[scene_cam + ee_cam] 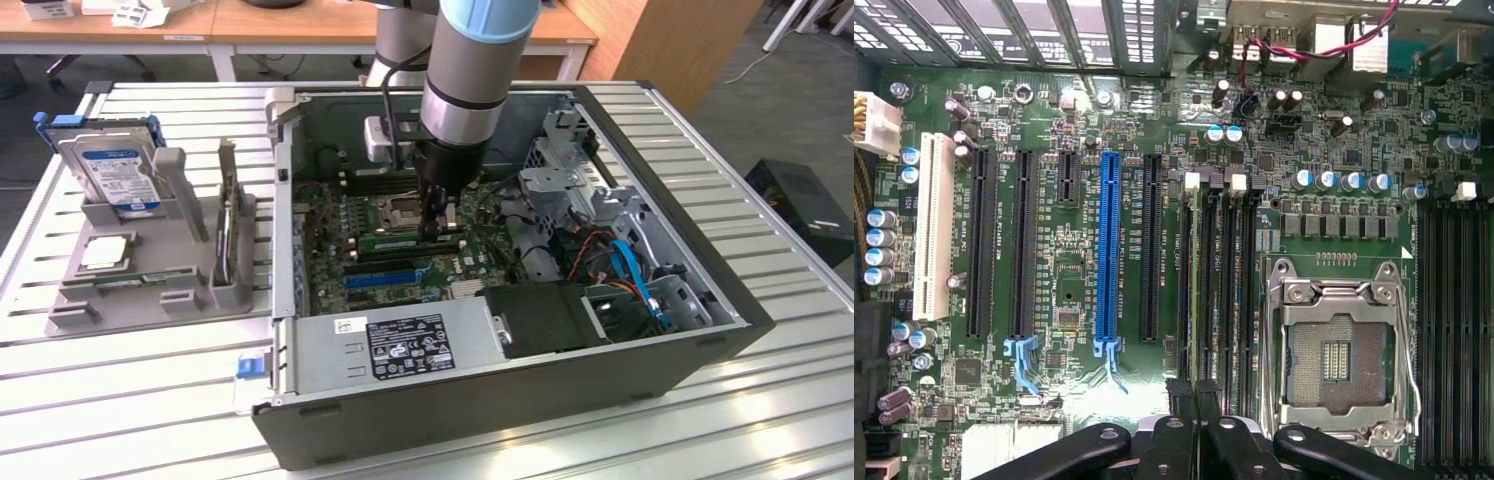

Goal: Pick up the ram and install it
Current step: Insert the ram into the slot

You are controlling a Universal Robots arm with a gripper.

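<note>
The arm reaches down into the open computer case (pixel 694 300). My gripper (pixel 438 230) is low over the motherboard (pixel 400 275) and is shut on the ram (pixel 395 241), a thin green stick standing on edge just above the board. In the wrist view the black fingertips (pixel 1180 395) of my gripper (pixel 1196 398) are pressed together at the end of the black memory slots (pixel 1216 270), between the blue long slot (pixel 1109 250) and the empty CPU socket (pixel 1339 350). From the wrist the ram's edge cannot be told apart from the slots.
On the exterior view's left, a grey parts tray (pixel 80 310) holds a hard drive (pixel 118 175), a square silver chip (pixel 107 252) and an upright card (pixel 235 235). The power supply (pixel 400 345) and the drive cage with cables (pixel 627 280) crowd the case around the board.
</note>
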